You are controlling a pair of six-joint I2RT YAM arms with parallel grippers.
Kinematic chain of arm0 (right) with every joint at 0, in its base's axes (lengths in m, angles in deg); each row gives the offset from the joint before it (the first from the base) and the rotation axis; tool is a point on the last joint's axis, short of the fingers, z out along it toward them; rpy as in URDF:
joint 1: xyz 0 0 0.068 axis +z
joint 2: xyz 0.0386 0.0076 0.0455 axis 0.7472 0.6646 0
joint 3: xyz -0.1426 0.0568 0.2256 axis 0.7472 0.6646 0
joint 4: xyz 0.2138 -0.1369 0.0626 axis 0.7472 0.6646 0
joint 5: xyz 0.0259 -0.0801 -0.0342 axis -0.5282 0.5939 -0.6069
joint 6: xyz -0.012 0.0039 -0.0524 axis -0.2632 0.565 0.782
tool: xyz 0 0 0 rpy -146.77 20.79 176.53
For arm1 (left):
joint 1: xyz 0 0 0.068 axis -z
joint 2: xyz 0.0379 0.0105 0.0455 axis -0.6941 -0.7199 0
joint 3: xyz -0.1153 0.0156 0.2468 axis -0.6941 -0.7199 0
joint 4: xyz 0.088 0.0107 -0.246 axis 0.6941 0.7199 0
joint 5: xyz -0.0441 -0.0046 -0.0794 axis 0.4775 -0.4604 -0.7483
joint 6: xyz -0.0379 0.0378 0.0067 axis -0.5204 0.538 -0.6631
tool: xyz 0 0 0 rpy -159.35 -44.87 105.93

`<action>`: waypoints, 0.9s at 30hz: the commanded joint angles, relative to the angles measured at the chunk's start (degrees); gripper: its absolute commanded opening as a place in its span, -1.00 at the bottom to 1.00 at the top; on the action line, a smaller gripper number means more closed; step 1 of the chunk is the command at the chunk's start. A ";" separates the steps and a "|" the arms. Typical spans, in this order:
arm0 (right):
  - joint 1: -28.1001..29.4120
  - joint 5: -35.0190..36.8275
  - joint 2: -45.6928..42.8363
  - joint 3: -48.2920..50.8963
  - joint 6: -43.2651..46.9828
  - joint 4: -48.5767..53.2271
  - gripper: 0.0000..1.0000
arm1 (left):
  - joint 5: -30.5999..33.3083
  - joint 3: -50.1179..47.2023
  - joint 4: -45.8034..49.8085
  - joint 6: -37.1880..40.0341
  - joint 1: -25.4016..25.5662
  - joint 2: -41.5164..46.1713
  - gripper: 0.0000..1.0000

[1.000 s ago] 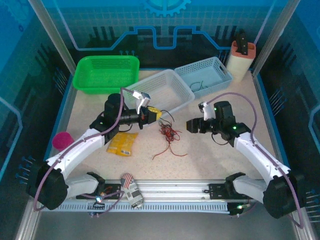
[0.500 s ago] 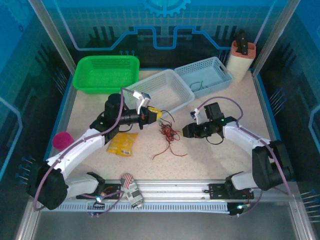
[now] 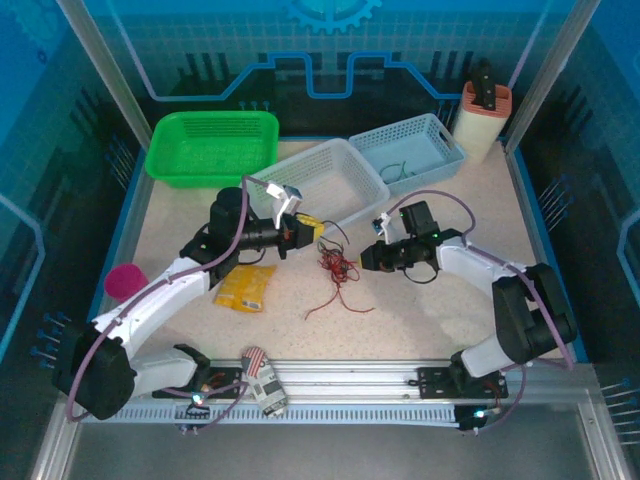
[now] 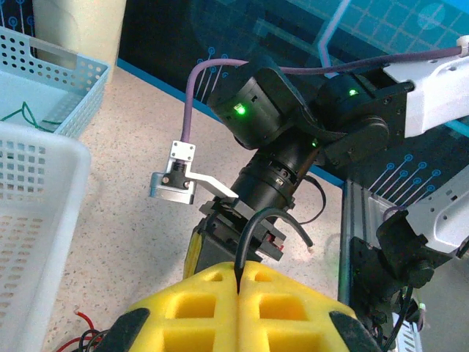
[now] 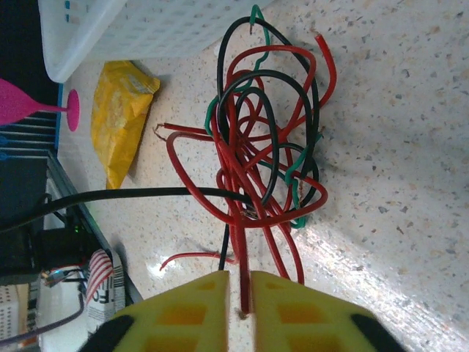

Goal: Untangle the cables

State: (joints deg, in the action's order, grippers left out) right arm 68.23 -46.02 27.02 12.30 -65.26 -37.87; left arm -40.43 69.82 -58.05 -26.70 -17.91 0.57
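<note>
Right fingers moved in, now clamp red cable; left fingers pinch black cable, anchoring tangle for pulling apart

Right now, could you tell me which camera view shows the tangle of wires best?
The right wrist view: the tangle of wires lies close up, its red, black and green strands distinct. The top view shows it as a small, distant reddish clump; the left wrist view catches a few strand ends at its bottom edge.
</note>
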 commanded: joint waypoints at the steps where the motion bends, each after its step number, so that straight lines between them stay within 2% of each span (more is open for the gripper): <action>1: 1.44 -1.67 -0.02 -1.56 2.06 1.46 -0.89 | 0.95 0.74 -0.07 1.29 0.65 0.32 -1.00; 3: 2.19 -1.30 -1.38 -1.76 3.82 3.04 -1.00 | 1.20 1.27 -1.18 1.05 1.04 -1.18 -1.00; 7: 4.64 2.05 -6.26 -1.78 7.38 5.94 -1.00 | 2.68 4.12 -3.74 0.34 2.75 -6.23 -1.00; 11: 6.85 7.01 -11.79 -0.69 9.38 7.45 -1.00 | 7.72 8.71 -6.94 -3.91 4.39 -13.16 -1.00; 16: 8.83 12.82 -18.34 1.18 11.78 7.99 -1.00 | 19.87 17.98 -1.93 -4.89 6.68 -21.49 -1.00; 21: 13.28 19.67 -23.72 2.40 15.04 9.03 -1.00 | 24.33 24.57 -2.47 -7.47 7.92 -28.88 -1.00; 27: 17.59 25.66 -27.62 2.42 18.17 10.80 -1.00 | 30.76 33.83 2.50 -8.75 9.86 -36.72 -1.00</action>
State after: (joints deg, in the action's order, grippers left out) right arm 84.32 -24.73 1.12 14.26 -50.27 -28.84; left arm -14.86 99.88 -58.49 -33.98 -9.08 -34.05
